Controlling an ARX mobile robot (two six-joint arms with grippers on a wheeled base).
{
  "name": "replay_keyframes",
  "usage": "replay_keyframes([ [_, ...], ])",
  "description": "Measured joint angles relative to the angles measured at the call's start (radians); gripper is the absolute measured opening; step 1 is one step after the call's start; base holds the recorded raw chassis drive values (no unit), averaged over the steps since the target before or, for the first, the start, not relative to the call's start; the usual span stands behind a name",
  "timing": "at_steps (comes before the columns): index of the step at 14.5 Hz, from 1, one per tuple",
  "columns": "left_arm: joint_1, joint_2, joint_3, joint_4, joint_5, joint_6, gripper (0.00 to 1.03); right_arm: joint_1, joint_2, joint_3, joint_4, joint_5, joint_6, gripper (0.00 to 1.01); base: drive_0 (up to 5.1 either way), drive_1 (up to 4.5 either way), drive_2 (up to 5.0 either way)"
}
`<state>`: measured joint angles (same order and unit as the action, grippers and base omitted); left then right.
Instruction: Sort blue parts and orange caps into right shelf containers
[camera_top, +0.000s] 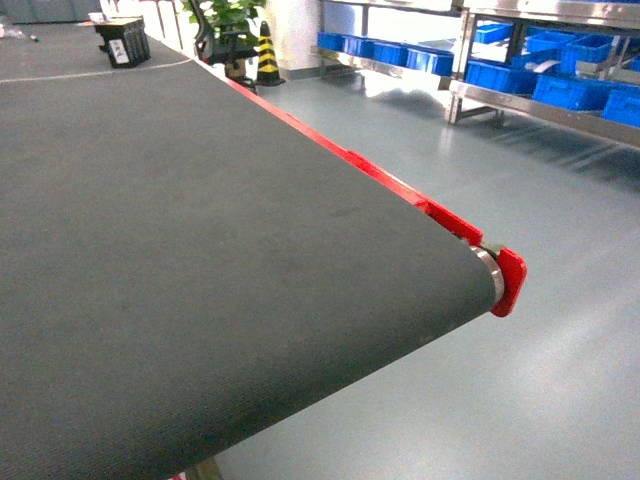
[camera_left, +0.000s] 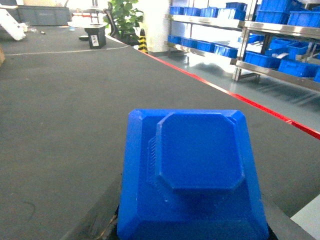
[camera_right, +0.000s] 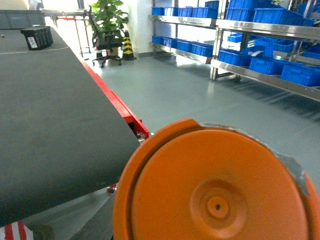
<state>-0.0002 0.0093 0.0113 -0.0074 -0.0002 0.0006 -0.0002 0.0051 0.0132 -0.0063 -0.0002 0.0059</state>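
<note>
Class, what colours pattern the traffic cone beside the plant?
Yellow and black stripes on the cone, clearest in the head view.

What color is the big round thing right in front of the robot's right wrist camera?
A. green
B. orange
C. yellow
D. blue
B: the round cap filling the bottom of the right wrist view is orange, while the squarish part in the left wrist view is the blue one.
</note>
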Motion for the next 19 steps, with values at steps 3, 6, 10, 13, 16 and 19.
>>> replay_keyframes([
  [3,0.0,0.0,0.0,0.0,0.0,0.0,0.42,0.0,0.0,0.0,0.0,0.0,0.0,0.46,-1.5,-1.47,-1.5],
  [6,0.0,0.0,0.0,0.0,0.0,0.0,0.42,0.0,0.0,0.0,0.0,0.0,0.0,0.46,-1.3,-1.34,-1.3],
  [10,0.0,0.0,0.0,0.0,0.0,0.0,0.42,0.0,0.0,0.0,0.0,0.0,0.0,0.46,-1.5,-1.49,-1.5],
  [13,0.0,0.0,0.0,0.0,0.0,0.0,0.42,0.0,0.0,0.0,0.0,0.0,0.0,0.46,-1.4,-1.43,-1.4],
  [16,0.0,0.0,0.0,0.0,0.0,0.0,0.42,0.0,0.0,0.0,0.0,0.0,0.0,0.46,-1.4,-1.42,-1.4],
  [19,0.0,0.0,0.0,0.0,0.0,0.0,0.42,0.0,0.0,0.0,0.0,0.0,0.0,0.46,-1.5,-1.47,-1.5],
])
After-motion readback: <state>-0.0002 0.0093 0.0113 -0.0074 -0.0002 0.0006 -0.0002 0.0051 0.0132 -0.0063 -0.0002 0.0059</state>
